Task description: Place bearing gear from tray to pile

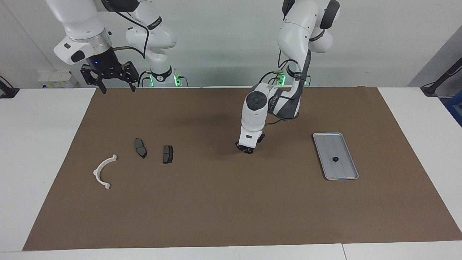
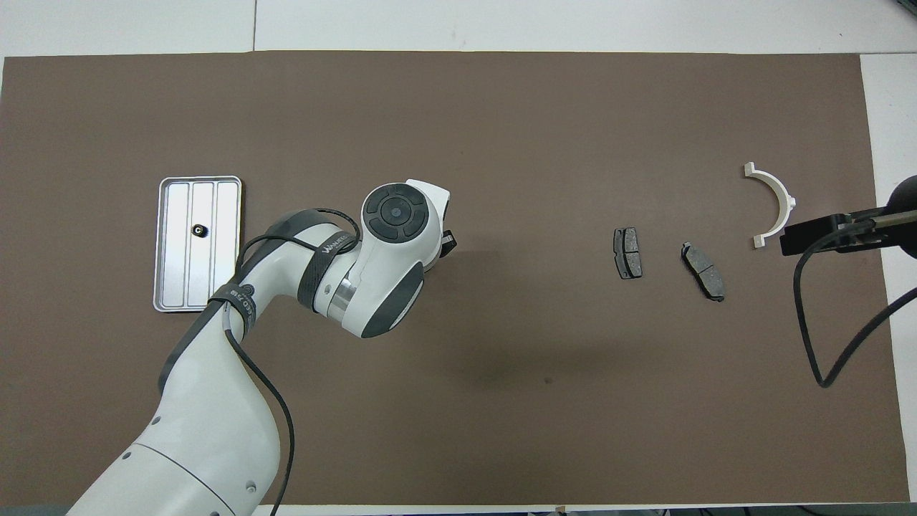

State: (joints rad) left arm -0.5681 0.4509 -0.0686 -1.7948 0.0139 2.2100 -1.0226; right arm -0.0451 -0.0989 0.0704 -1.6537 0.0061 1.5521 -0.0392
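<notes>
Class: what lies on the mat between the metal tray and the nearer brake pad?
Only the left tool, low over the mat, and the small black round part in its grip; between tray and brake pad nothing else lies, per the facing view.

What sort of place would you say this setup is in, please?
Probably a robotics lab: two white arms stand at a table with a brown mat, where a metal tray, two brake pads and a white bracket are laid out.

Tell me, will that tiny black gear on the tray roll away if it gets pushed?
Probably not: the gear seems to lie flat on the tray. The tray's ridges and raised rim would likely stop it. It looks light.
</notes>
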